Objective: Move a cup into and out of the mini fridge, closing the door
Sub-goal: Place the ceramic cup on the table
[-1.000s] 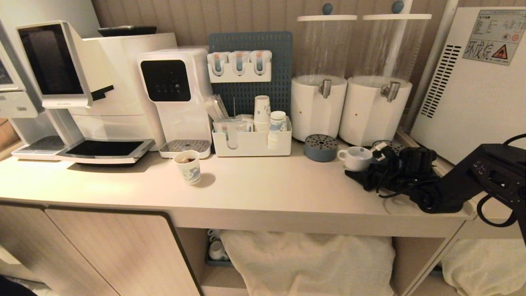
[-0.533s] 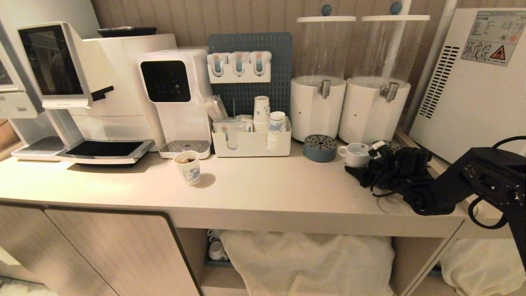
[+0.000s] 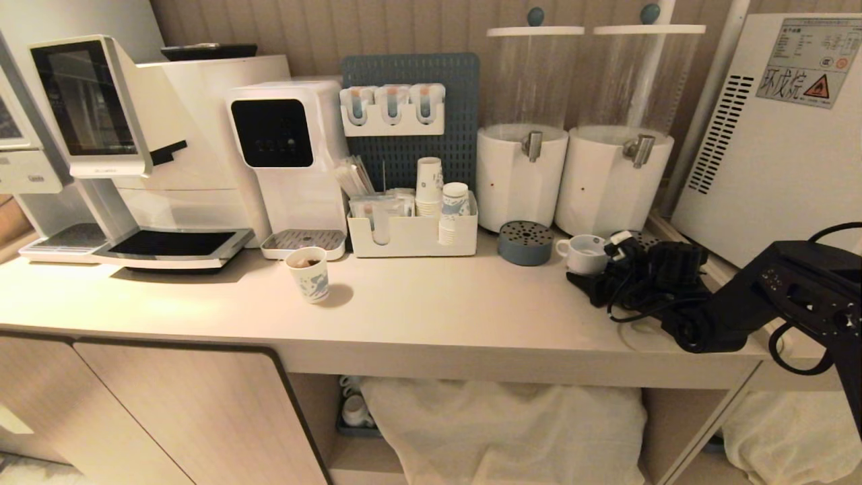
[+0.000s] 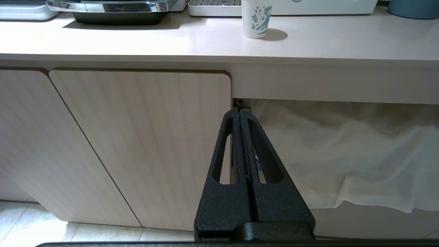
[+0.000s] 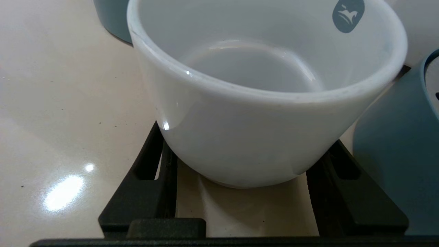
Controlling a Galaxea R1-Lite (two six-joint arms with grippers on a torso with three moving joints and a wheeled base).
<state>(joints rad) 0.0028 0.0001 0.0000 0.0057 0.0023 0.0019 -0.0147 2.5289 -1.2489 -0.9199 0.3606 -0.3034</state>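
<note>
With the right gripper [image 5: 240,161] straddling the white ceramic cup [image 5: 260,103] on the counter [image 3: 431,310], at nine o'clock of the mini fridge [image 3: 774,135], a light squeeze could let it slip.

Paper cup [image 3: 308,273], perhaps half-full, on counter [image 3: 431,310]

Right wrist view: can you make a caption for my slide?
Right gripper fingers either side of the empty white cup on the counter.
</note>
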